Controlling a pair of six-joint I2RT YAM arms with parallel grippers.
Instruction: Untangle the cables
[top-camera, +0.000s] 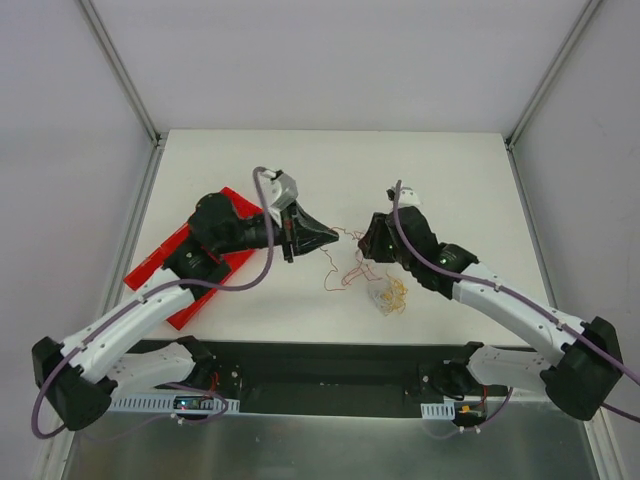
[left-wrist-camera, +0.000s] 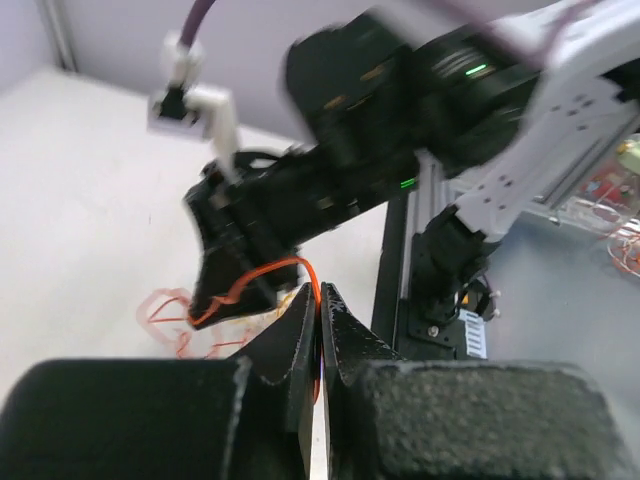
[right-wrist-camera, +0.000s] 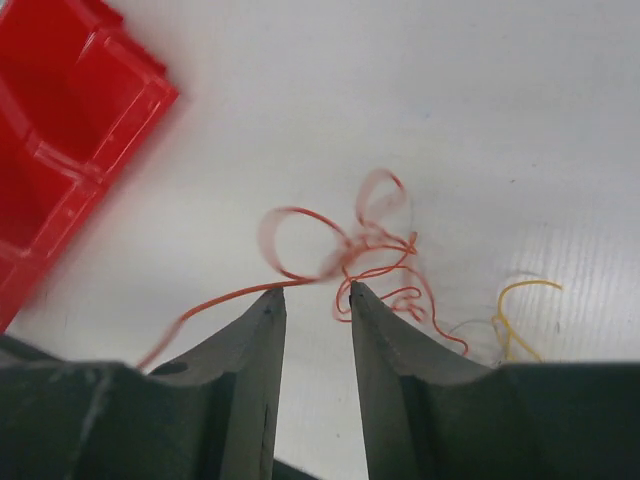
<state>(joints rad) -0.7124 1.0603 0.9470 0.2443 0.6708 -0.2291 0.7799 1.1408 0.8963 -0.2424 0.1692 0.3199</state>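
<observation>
**Untangling part-way: one orange strand pinched, the pale clump not yet worked**

Progress looks modest. The left gripper (left-wrist-camera: 318, 308) has its fingers pressed together on a thin orange cable (left-wrist-camera: 275, 265), which arcs up out of the fingertips and drops toward the loose orange loops on the table (top-camera: 450, 170). The right gripper (right-wrist-camera: 314, 290) hangs low over those same loops. Its fingers stand a narrow gap apart with nothing between them, though an orange strand runs just past the tip of one finger.

From above, the orange and red strands sprawl near the middle of the table between the two grippers, curling over one another rather than lying apart. At about 5 o'clock from them sits a small yellow and whitish clump (top-camera: 388, 298), close to the orange curls, and whether it touches them is too fine to tell. No strand lies on its own well apart from the others, so I judge most of the separating is left: draw the orange one free, then open up the pale clump.

A red tray (top-camera: 150, 265) lies at about 8 o'clock on the table, largely under the left arm. The compartments that show hold no cable. The rest is hidden.
</observation>
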